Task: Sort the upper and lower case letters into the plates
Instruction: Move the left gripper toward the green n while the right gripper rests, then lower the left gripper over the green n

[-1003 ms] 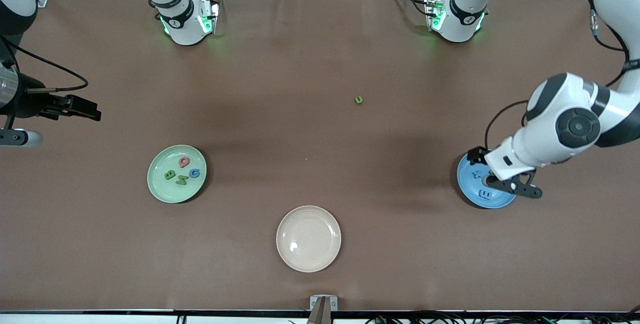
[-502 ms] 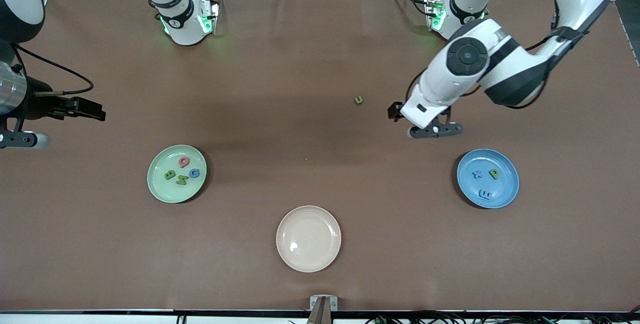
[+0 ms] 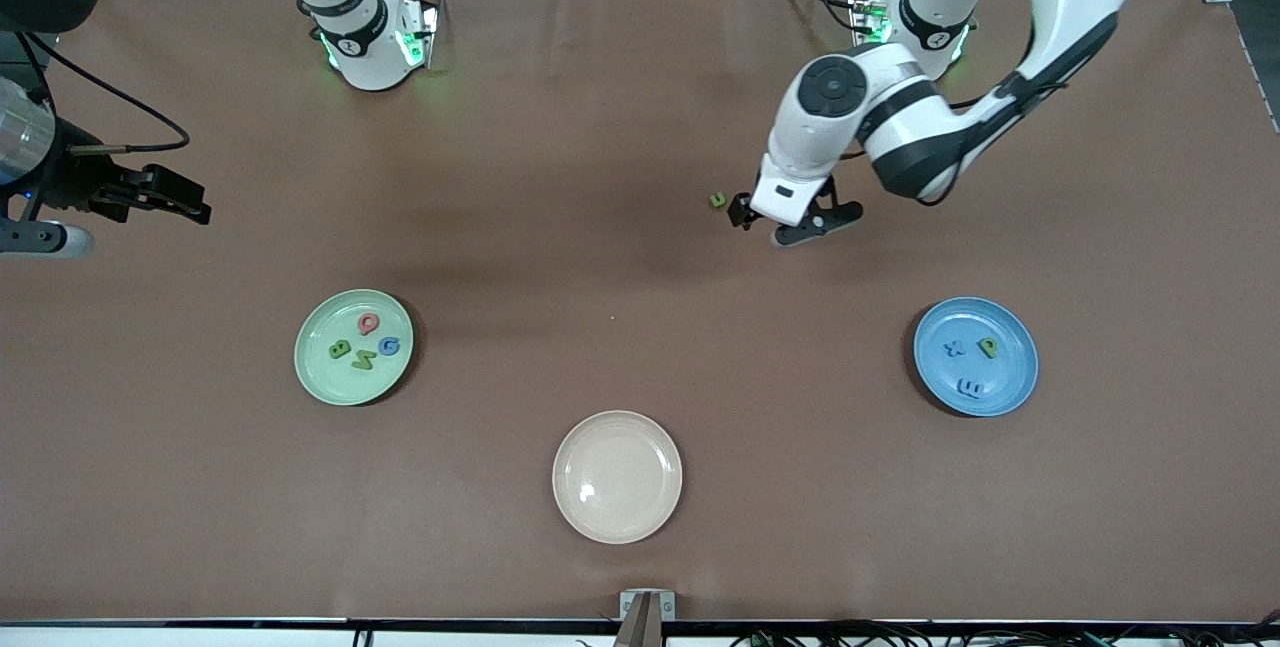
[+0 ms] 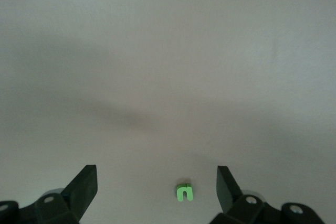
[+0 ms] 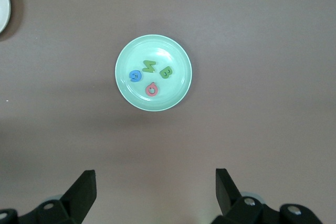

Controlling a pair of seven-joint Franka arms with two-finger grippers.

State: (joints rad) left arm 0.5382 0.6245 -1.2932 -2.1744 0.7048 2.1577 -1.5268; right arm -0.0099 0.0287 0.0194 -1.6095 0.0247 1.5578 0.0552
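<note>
**Inspector:** Brown cloth covers the table (image 3: 640, 547). Give me your count.

**Operator:** I count three plates. On the pale green plate (image 3: 318, 377), toward the right arm's end, I see four letters: a red Q (image 3: 369, 324), a blue G (image 3: 389, 346), a green B (image 3: 340, 350) and a green Z or sideways N. On the blue plate (image 3: 1012, 382), toward the left arm's end, I see three: a blue x (image 3: 955, 348), a green p (image 3: 988, 347) and a blue one (image 3: 971, 387) that I read as an E or an m lying sideways; I cannot tell which. The cream plate (image 3: 617, 517), nearest the front camera and between the other two, holds nothing. One green letter (image 3: 717, 199) lies loose on the cloth, farther from the front camera than all the plates. That makes eight letters.

**Inspector:** Arm poses?

**Operator:** I have the left arm bent down from its base, with the left gripper (image 3: 775, 219) well above the cloth just beside the loose letter, jaws spread and nothing between them. In the left wrist view the loose letter (image 4: 184, 192) sits between the two fingers (image 4: 84, 187), not touching either. I see the right gripper (image 3: 170, 199) at the table's edge at the right arm's end, jaws spread, empty, waiting. Its wrist camera looks at the pale green plate (image 5: 173, 95).

**Inspector:** Any writing?

**Operator:** I read only the letters themselves. The loose one reads as an n or a u.
</note>
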